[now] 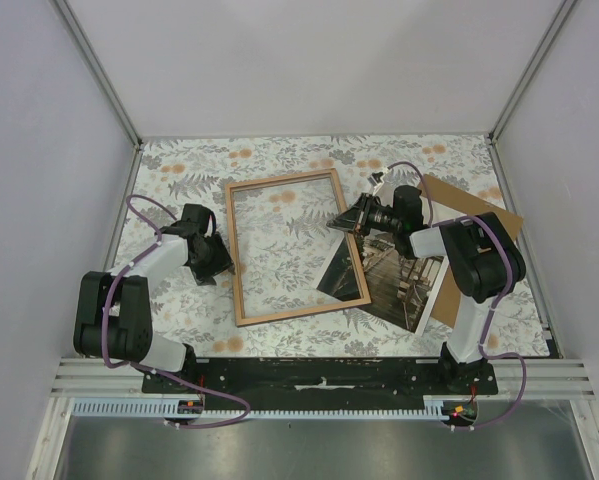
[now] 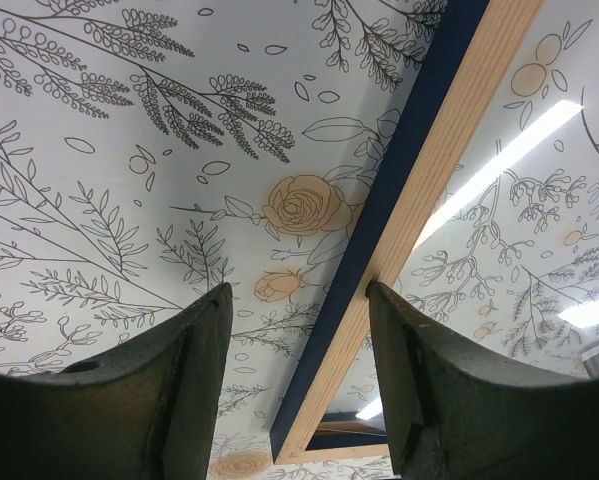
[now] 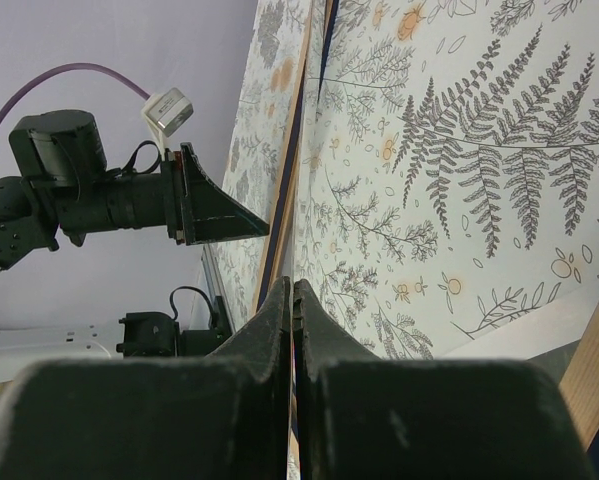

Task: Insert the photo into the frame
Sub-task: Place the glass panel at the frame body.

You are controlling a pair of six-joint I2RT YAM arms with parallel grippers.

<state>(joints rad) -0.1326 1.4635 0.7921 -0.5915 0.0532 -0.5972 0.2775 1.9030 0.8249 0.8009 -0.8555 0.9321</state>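
The frame (image 1: 297, 314) lies in the middle of the floral table, light wood face up. The photo (image 1: 394, 280) lies picture-up at its right, with its left part under the frame's right rail. My left gripper (image 1: 222, 265) is open at the frame's left rail. In the left wrist view that rail (image 2: 429, 170), wood on top and dark blue on its side, runs between the fingers of the left gripper (image 2: 299, 292). My right gripper (image 1: 339, 222) is at the right rail with its jaws pressed together (image 3: 292, 283). I see a thin clear sheet between them. The far rail (image 3: 297, 150) runs away from the tips.
A flat brown backing board (image 1: 484, 215) lies at the right, partly under the photo and the right arm. White walls with metal corner posts enclose the table on three sides. The arm bases stand on a black bar (image 1: 319, 380) at the near edge.
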